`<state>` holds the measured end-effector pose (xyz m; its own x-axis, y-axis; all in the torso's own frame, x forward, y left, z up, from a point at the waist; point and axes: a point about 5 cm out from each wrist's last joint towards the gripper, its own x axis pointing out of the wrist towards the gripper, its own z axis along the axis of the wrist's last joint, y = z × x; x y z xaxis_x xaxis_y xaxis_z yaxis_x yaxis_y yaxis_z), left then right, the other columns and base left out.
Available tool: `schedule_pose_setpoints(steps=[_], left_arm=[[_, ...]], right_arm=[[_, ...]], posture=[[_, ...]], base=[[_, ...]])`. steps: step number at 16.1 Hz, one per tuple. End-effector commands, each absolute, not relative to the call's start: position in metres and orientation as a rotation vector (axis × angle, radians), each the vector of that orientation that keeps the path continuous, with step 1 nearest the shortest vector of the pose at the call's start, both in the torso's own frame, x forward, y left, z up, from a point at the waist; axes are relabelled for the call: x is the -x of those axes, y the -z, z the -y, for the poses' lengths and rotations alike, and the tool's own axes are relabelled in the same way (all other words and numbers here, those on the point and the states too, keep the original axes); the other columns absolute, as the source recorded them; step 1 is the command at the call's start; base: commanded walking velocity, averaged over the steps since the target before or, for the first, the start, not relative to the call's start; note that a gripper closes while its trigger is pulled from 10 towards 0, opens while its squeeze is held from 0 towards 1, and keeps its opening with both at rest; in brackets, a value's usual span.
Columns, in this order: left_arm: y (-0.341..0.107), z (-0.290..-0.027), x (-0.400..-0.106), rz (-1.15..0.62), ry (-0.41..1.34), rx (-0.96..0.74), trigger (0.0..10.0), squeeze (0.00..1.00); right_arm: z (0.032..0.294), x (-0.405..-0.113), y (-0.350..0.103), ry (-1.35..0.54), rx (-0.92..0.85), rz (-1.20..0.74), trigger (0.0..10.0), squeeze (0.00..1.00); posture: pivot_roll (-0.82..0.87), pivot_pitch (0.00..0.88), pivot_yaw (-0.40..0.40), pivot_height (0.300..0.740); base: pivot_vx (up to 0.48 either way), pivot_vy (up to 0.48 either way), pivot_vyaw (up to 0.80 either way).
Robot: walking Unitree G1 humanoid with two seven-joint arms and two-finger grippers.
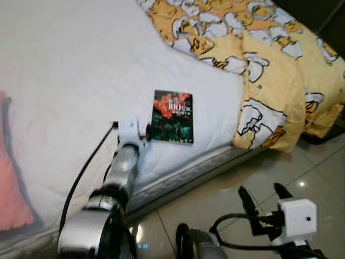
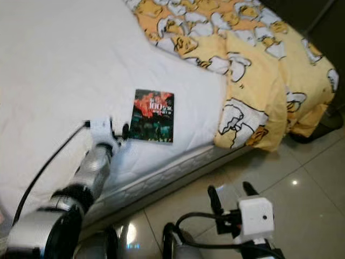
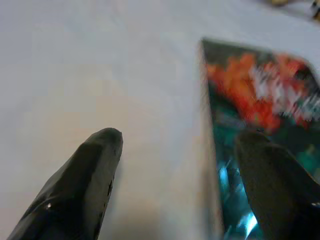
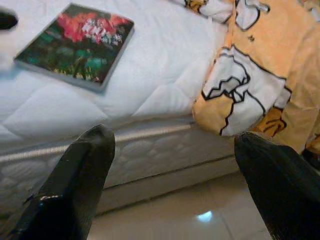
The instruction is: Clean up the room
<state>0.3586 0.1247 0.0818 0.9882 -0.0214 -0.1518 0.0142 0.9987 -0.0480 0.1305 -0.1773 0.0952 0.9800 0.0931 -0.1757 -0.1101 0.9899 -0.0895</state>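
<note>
The book lay flat on the white mattress near its floor-side edge, long axis running away from the robot. The left gripper, fingers spread, straddled the book's near left edge, one finger over the cover. The right gripper hung open above the floor, farther off

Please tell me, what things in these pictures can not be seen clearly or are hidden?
- Book title: too small in the eye views, blurred in the left wrist view.
- Left tool: in the eye views its wrist housing hides the fingers; whether they touch the book is unclear.
- Pink cushion: cut off by the left eye view's edge.
- Bed beneath the yellow blanket: covered.
</note>
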Motion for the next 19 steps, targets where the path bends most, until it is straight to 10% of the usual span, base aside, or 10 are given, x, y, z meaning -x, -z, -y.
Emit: schedule_pose_setpoints(steps=[1,19], left_arm=[[-0.083,-0.113,-0.36,-0.168,0.037,0.088,10.0,0.0],[-0.074,-0.078,-0.352,-0.244,-0.024,-0.016,10.0,0.0]], right_arm=[[0.183,-0.124,-0.098,-0.088,0.114,-0.188,10.0,0.0],[0.177,-0.094,-0.092,-0.096,0.123,-0.292,10.0,0.0]], posture=[[-0.27,0.258,-0.148,0.74],[-0.3,0.314,-0.143,0.74]], base=[[0.0,0.0,0.0],[0.0,0.0,0.0]])
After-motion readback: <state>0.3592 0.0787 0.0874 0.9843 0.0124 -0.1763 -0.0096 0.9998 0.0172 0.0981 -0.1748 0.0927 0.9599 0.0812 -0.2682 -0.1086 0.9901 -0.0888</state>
